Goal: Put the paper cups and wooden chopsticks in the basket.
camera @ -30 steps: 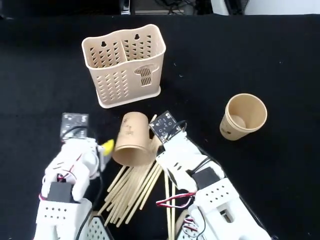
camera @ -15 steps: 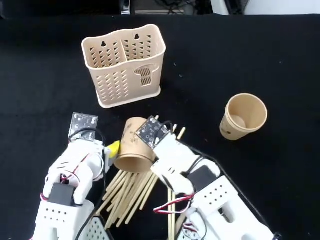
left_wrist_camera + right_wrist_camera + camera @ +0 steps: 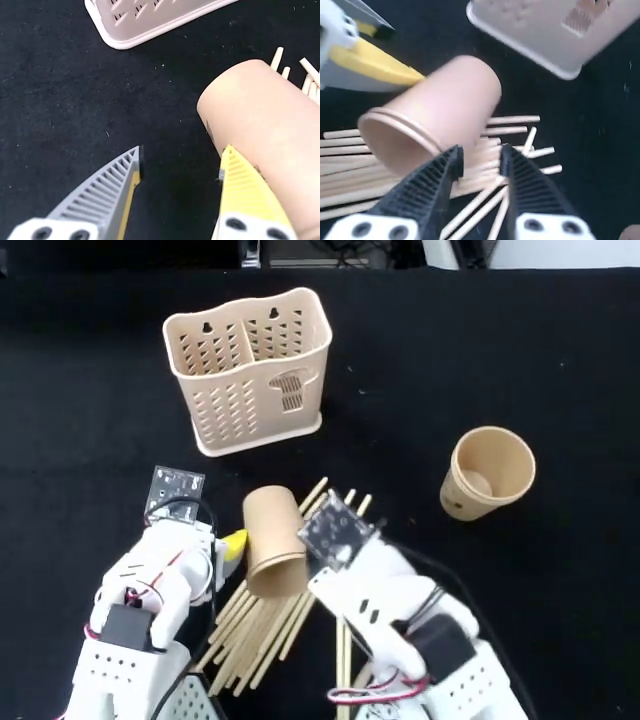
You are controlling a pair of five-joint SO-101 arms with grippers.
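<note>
Since half a second ago the right arm (image 3: 390,610) has swung toward the lower right of the high view, and the lying paper cup (image 3: 273,540) has turned so that its base points up the frame and its mouth down; the left arm (image 3: 140,590) has hardly shifted. In that high view the cup lies on its side at lower centre, on the fanned wooden chopsticks (image 3: 255,630) and between the two arms. The left gripper (image 3: 232,542) is just beside its left flank (the yellow finger nearly touches the cup wall). The basket (image 3: 250,370) stands upright at upper left on the black table (image 3: 560,360). A second paper cup (image 3: 487,472) stands mouth up at the right, well apart from the rest. In the left wrist view the left gripper (image 3: 182,150) has its fingers spread wide over bare table, the yellow finger (image 3: 240,180) lying against the cup's (image 3: 265,130) side at the right; the basket's (image 3: 145,20) foot runs along the top edge. In the right wrist view the right gripper (image 3: 481,150) shows a narrow gap between its black fingers and holds nothing. It is above the chopsticks (image 3: 515,132) at lower centre, just beside the cup's (image 3: 440,115) rim, with the basket (image 3: 545,30) in the upper right corner.
</note>
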